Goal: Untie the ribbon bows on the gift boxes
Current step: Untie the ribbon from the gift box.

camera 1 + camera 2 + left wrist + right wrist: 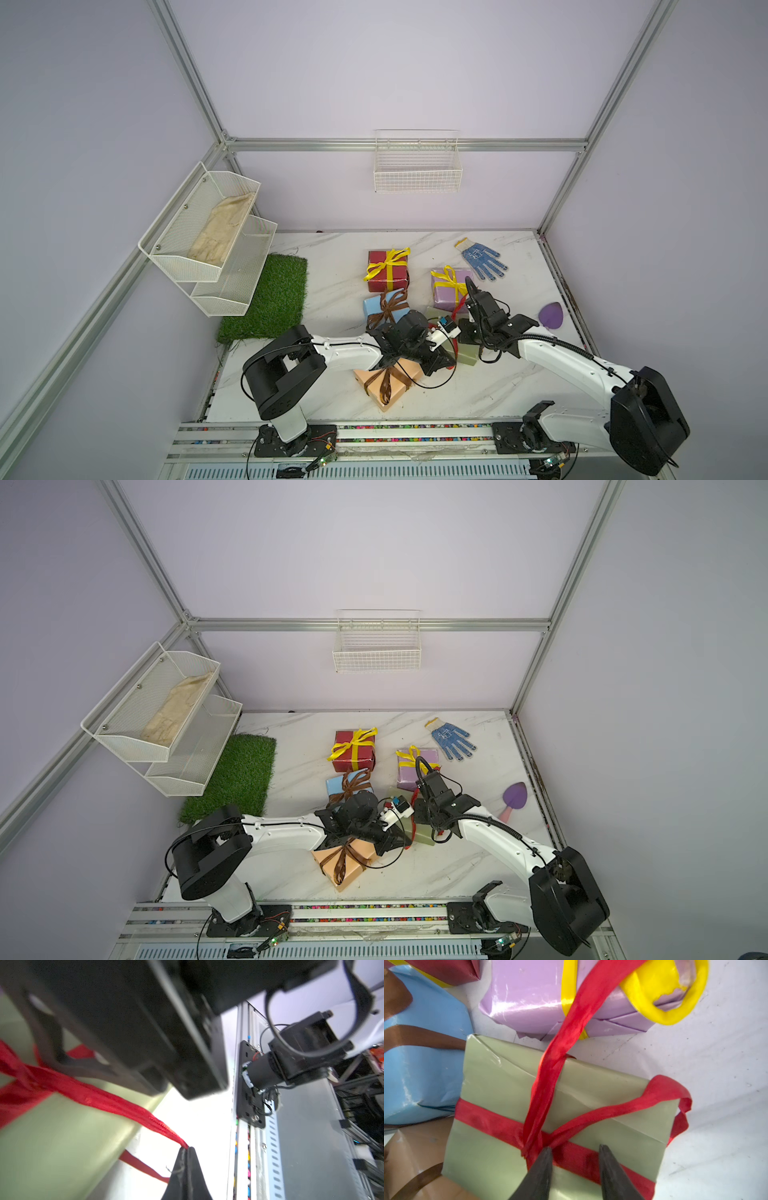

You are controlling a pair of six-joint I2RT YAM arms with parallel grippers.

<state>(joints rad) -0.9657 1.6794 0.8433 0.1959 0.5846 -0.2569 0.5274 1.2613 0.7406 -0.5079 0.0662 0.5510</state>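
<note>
The olive green gift box (500,1084) lies under my right gripper (575,1147), which is open with its tips beside the knot of the red ribbon (550,1076). One red loop stands at the box's edge, and a long tail runs over the lilac box (529,997). My left gripper (187,1148) is shut on an end of the red ribbon (116,1101), drawn taut off the olive box (52,1136). In both top views the dark red box (388,276), light blue box (372,305) and peach box (390,388) carry tied bows.
A blue-dotted glove (482,259) and a purple scoop (550,316) lie at the right of the marble table (324,270). A grass mat (270,299) lies at the left under tiered mesh baskets (208,237). A wire basket (417,166) hangs on the back wall.
</note>
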